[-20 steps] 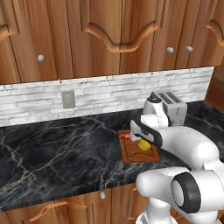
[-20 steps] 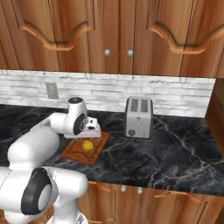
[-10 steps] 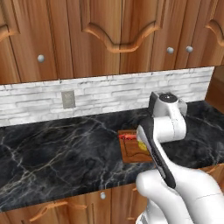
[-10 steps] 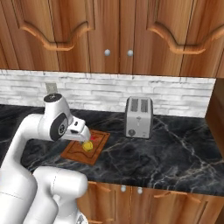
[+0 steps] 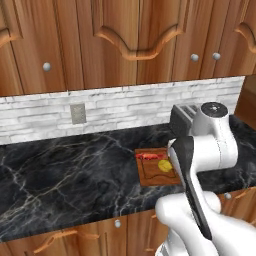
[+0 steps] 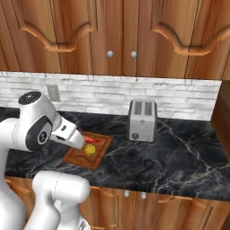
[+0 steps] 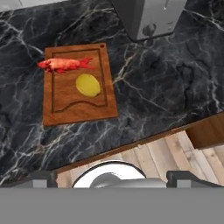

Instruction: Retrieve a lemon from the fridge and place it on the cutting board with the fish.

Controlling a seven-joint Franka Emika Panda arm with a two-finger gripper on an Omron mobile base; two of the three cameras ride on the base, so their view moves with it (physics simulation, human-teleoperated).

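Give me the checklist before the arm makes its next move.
1. Lemon on cutting board: ok.
2. Fish on the same board: ok.
3. Lemon and fish apart, not stacked: ok.
4. Gripper open, holding nothing: ok.
5. Gripper lifted clear of the board: ok.
6. Toaster clear of the arm: ok.

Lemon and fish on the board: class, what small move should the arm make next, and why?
Probably just draw the arm back and stop. The lemon lies free on the cutting board beside the fish, and the open gripper is already well clear of them.
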